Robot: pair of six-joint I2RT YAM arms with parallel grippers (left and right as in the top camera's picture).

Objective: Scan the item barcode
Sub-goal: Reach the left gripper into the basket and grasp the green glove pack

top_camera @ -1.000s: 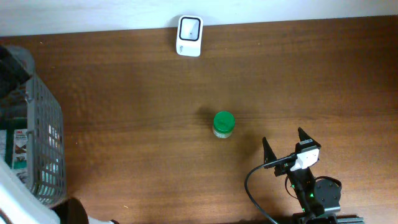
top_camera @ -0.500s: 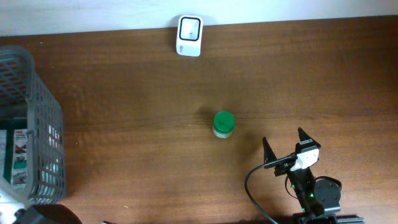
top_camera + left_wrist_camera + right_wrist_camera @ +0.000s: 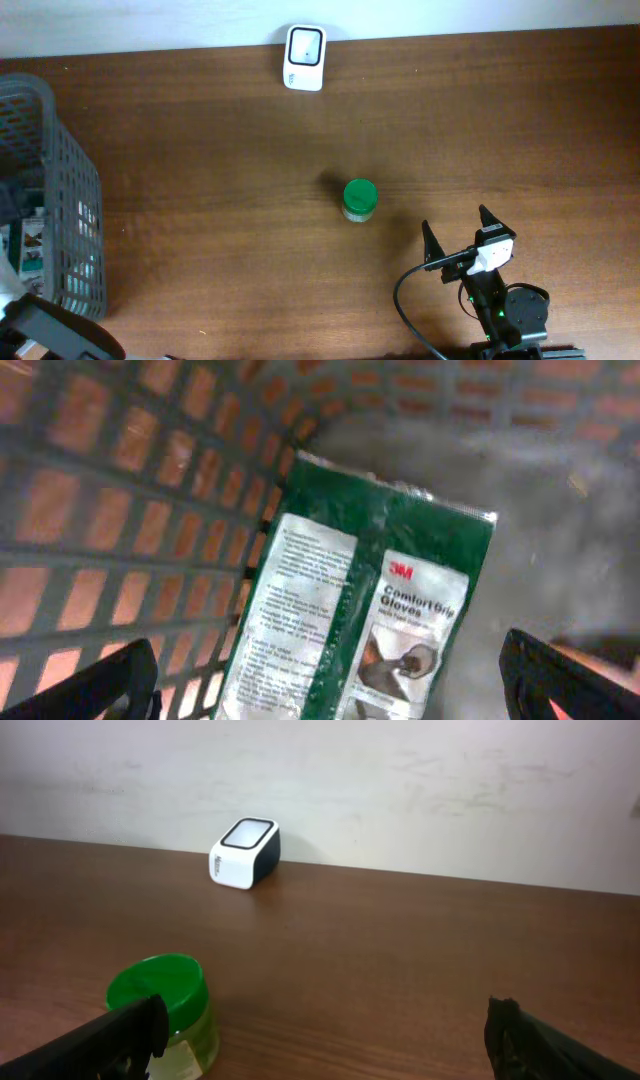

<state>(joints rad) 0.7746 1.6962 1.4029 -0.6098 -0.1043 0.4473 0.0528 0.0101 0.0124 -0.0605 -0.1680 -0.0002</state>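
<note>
**A:** Where's the item?

**B:** I take it to be the pack (image 3: 360, 610) of gloves. It lies flat on the floor of the basket (image 3: 70, 230), close against one wall, at the left edge of the surface (image 3: 200, 150). The printed side is up. I can't make out a barcode on it; the small print is too blurred.

**A:** And the left pincer (image 3: 330, 680)?

**B:** It hangs right over the pack, jaws spread as wide as they go, with nothing in them.

**A:** How should it take hold?

**B:** The pack looks thin and limp, so I'd pinch one edge rather than try to span it. I'd choose the side facing the bare basket floor, because a finger on the wall side could catch in the grid. Then lift straight up until the pack clears the rim.

**A:** After that?

**B:** The scanner (image 3: 304, 44) stands at the far edge, about midway along, with its window facing up. The barcode face has to be turned toward that window. If the code is on the hidden side, that settles how to turn the pack.

**A:** Anything in the way?

**B:** A green-lidded jar (image 3: 359, 199) stands mid-surface, so pass clear of it. The right pincer (image 3: 455, 222) sits toward the near right corner, wide open and empty.
</note>
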